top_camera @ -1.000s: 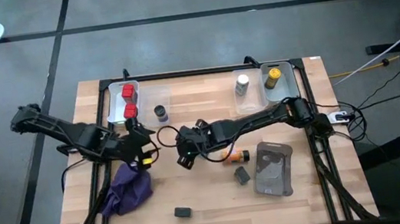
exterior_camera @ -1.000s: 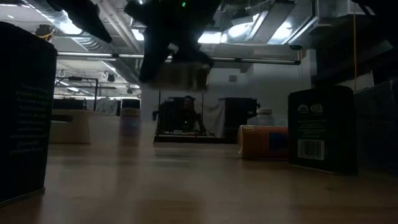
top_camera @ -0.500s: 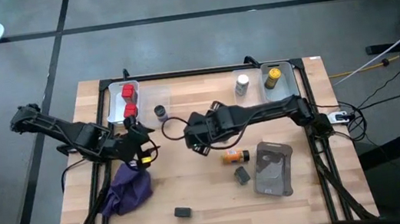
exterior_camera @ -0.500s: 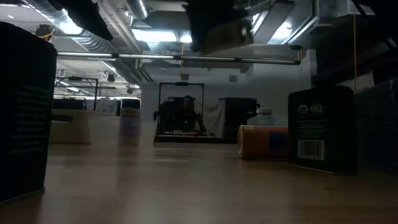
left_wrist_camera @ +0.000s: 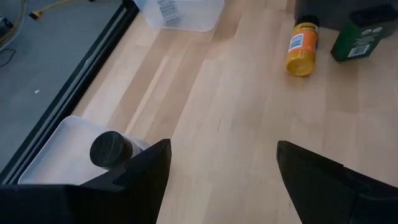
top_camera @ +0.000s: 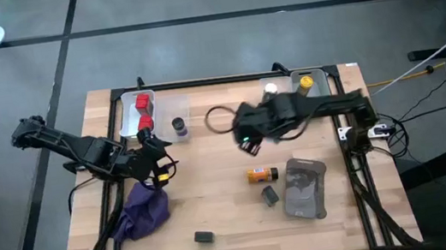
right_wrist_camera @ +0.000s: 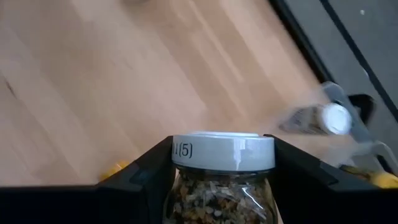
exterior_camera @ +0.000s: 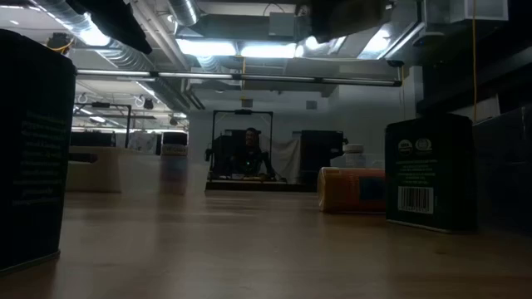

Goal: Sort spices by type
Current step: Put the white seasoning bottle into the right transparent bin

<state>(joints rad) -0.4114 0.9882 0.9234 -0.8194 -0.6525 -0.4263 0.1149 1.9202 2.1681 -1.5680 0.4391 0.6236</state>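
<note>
My right gripper [top_camera: 250, 136] is over the table's middle, toward the far right, shut on a white-capped bottle [right_wrist_camera: 221, 180] of dried herbs. My left gripper [top_camera: 157, 165] is open and empty at the left, above the purple cloth [top_camera: 142, 211]. Two red cubes [top_camera: 144, 109] sit in a far-left tray. A dark jar [top_camera: 178, 126] stands in the clear tray beside it. A second white-capped bottle [top_camera: 270, 92] and a yellow-lidded jar [top_camera: 306, 84] sit in the far-right trays. An orange bottle [top_camera: 260, 174] lies on its side. Two dark grey blocks [top_camera: 268, 194] [top_camera: 205, 237] stand on the wood. My right gripper pinches the bottle between its two fingers [right_wrist_camera: 148, 171], which lie on opposite sides of the white cap [right_wrist_camera: 222, 151]. The bottle is lifted clear of the table. Its lower part is out of the picture.
A large flat grey pouch [top_camera: 304, 188] lies near the right edge, beside the farther block. The trays line the far edge [top_camera: 226, 81]. Bare wood lies between the left gripper and the orange bottle. A person sits in the room beyond the table [exterior_camera: 251, 154].
My right gripper has risen and gone from the table's middle, near my left gripper, toward the far right trays, carrying the white-capped bottle clear of the table. In the low view it has climbed to the picture's top.
</note>
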